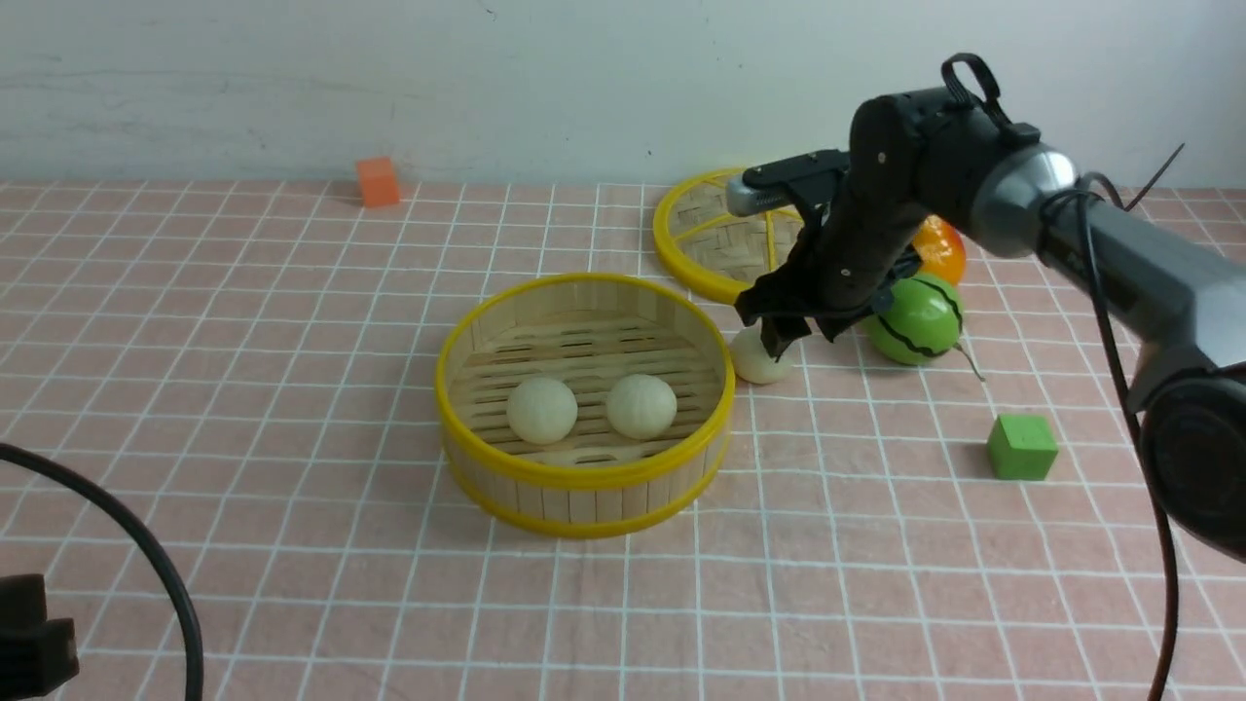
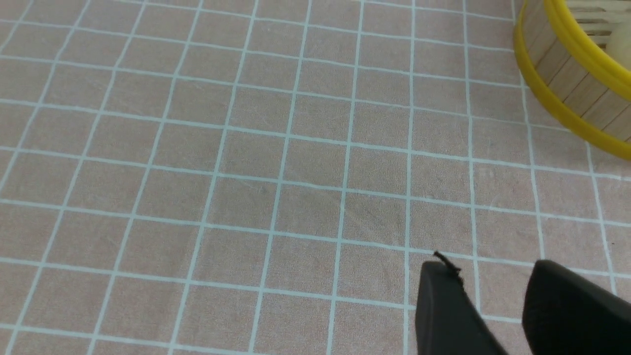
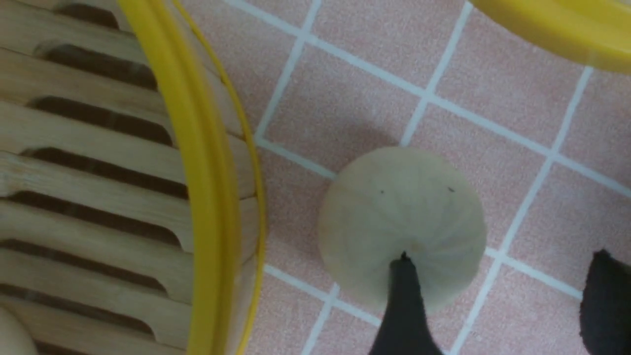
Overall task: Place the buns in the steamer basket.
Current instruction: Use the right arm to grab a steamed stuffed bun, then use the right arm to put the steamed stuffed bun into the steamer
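Open right gripper (image 1: 796,333) sits off-centre over the bun (image 1: 754,362) at the basket's (image 1: 584,477) 3 o'clock; closing may roll it. Left gripper (image 2: 498,315): open, empty.

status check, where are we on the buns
Left gripper open, over bare cloth. Right gripper open, above third bun, not gripped. Two buns in steamer basket. Nothing between bun and basket.

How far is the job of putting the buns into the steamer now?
Done: two cream-white round buns lie inside the round bamboo steamer basket with yellow rims. In hand: the right claw hangs open over the third bun, which sits on the pink checked cloth beside the basket, ungripped. Remaining: grasp it and place it inside.
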{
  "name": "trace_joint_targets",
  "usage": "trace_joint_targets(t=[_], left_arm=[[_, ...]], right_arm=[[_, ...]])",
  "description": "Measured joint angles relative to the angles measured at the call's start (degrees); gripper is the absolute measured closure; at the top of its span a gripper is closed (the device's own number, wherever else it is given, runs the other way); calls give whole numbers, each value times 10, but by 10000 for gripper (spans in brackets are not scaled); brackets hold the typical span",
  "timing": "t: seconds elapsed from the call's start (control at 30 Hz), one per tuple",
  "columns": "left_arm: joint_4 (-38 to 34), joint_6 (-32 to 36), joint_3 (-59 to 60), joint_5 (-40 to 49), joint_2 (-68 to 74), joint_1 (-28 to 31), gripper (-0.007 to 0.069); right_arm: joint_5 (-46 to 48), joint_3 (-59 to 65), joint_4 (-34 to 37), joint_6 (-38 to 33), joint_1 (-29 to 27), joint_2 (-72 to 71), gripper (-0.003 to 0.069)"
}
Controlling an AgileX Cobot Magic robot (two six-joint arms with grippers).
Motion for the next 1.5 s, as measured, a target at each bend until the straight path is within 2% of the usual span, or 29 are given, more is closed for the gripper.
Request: trace_joint_targets(t=[0.33, 0.43, 0.47, 0.5, 0.53, 0.6, 0.67, 0.7, 0.83, 1.07, 1.13, 1.27, 1.33, 1.43, 1.47, 1.5], left_arm=[[9, -1, 0, -11, 0, 0, 387], [9, -1, 0, -11, 0, 0, 387], [9, -1, 0, -11, 0, 0, 387], [9, -1, 0, -11, 0, 0, 387], [9, -1, 0, -11, 0, 0, 387], [9, -1, 0, -11, 0, 0, 387], [9, -1, 0, -11, 0, 0, 387], [9, -1, 0, -11, 0, 0, 387], [9, -1, 0, -11, 0, 0, 387], [9, -1, 2, -12, 0, 0, 387], [8, -1, 2, -12, 0, 0, 387], [2, -1, 2, -12, 0, 0, 387], [2, -1, 2, -12, 0, 0, 387], [0, -1, 2, -12, 0, 0, 387], [0, -1, 2, -12, 0, 0, 387], [0, -1, 2, -12, 0, 0, 387]], right_arm=[[-35, 0, -3, 0, 21, 5, 209], [-49, 0, -3, 0, 23, 21, 257], [-51, 0, -3, 0, 23, 27, 300], [-51, 0, -3, 0, 23, 30, 309], [-53, 0, -3, -1, 23, 31, 398], [-52, -2, -3, -12, 23, 28, 520], [-44, -9, -3, -28, 23, 22, 624], [-35, -14, -3, -34, 24, 17, 641], [-12, -49, -3, -49, 34, -6, 641], [-27, -92, 16, -109, 89, -33, 641], [-38, -92, 21, -133, 117, -15, 641], [-49, -91, 23, -146, 130, 26, 618], [-49, -91, 24, -146, 132, 38, 591], [-56, -91, 27, -146, 132, 53, 436], [-56, -91, 28, -146, 133, 53, 414], [-53, -91, 34, -145, 133, 50, 332]])
